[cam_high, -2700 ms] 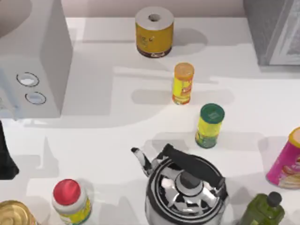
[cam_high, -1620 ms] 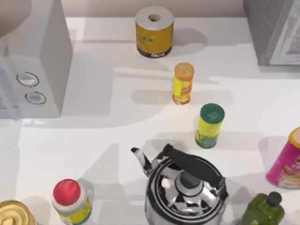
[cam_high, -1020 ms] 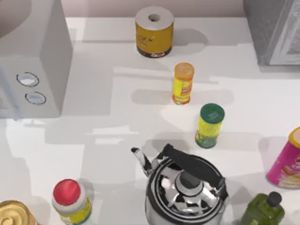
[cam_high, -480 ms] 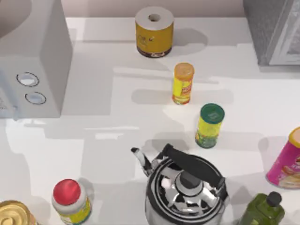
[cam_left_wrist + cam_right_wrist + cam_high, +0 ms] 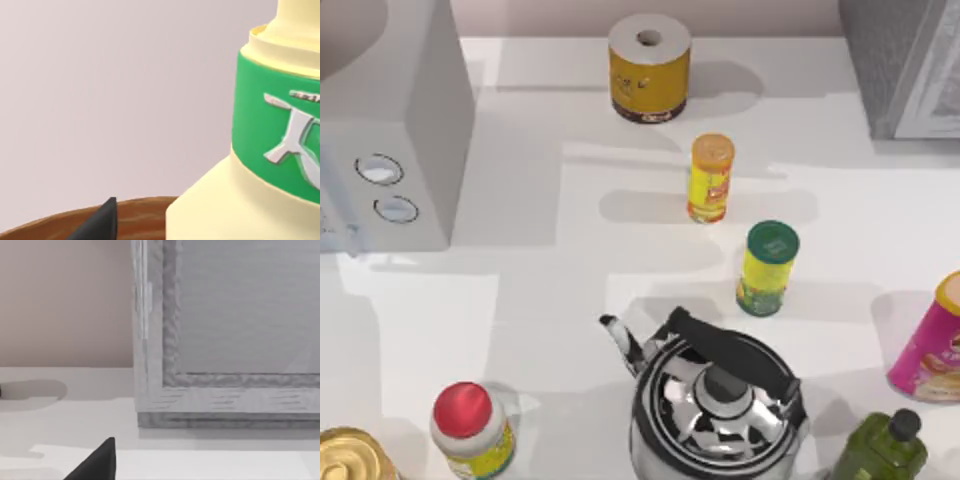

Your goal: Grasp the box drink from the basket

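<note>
In the left wrist view a pale yellow container with a green band and a silver mark [image 5: 260,150] stands very close; it looks like the box drink. Below it curves a brown wooden rim [image 5: 140,215], apparently the basket. A black part of my left gripper [image 5: 102,222] rises just beside that rim, short of the container. In the right wrist view a black part of my right gripper [image 5: 97,462] hangs over the white table, facing a grey framed cabinet [image 5: 225,340].
On the table in the top view stand a steel kettle [image 5: 715,400], an orange-lidded canister [image 5: 710,178], a green-lidded canister [image 5: 767,268], a yellow roll [image 5: 649,68], a pink canister [image 5: 930,340], a green bottle [image 5: 880,450], a red-lidded jar [image 5: 470,428] and a white appliance [image 5: 390,130].
The dark arm shape at the top view's left edge has gone out of that view. Shadows on the table's left and middle have shifted. No object has moved.
</note>
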You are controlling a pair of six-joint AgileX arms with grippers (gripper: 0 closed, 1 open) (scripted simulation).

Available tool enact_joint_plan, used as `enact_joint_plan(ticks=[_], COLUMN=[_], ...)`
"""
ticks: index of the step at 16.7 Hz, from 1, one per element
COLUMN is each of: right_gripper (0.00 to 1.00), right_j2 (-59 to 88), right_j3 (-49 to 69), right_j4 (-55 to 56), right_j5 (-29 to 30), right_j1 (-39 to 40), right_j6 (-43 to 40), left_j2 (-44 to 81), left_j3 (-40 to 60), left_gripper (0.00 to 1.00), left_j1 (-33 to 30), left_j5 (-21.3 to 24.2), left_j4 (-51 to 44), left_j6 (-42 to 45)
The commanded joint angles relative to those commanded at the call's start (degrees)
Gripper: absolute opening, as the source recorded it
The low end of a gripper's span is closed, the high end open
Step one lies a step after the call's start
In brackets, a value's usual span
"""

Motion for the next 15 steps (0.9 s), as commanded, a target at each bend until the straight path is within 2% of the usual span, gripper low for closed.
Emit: enact_joint_plan(ticks=[5, 15], right_gripper=[1.0, 1.0], right_j2=[0.0, 0.0], right_j3=[0.0, 0.0], right_j4=[0.0, 0.0], right_j5=[0.0, 0.0], right_j1=[0.0, 0.0], right_j6=[0.0, 0.0], left_j2=[0.4, 0.4], left_j3=[0.4, 0.4], left_gripper=[1.0, 0.25], left_j1=[-0.1, -0.1], left_j5=[-0.1, -0.1], left_j4=[0.0, 0.0], left_j6=[0.0, 0.0])
